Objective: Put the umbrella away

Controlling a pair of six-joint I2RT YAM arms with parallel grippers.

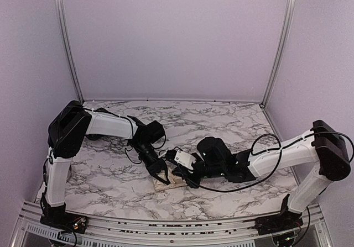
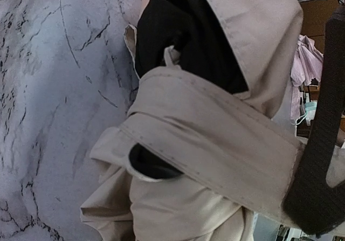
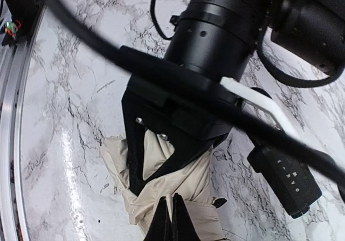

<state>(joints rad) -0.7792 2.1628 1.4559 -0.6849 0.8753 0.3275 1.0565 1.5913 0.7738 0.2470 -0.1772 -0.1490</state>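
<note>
I see the umbrella (image 1: 170, 184) bundled at six o'clock on the surface (image 1: 232, 120). My left claw (image 1: 161, 176), nearly closed, pinches its fabric; my right claw (image 1: 187, 182) is fully closed, holding the end of the strap. It looks soft, light and slumping, so I'd grasp the wrapped core.

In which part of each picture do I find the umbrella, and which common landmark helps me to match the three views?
Top external: the umbrella lies low in the centre, where the two arms meet.
Left wrist: the umbrella fills the centre and the right.
Right wrist: the umbrella is at the bottom centre.
Shared landmark: the marble table beneath it.
</note>
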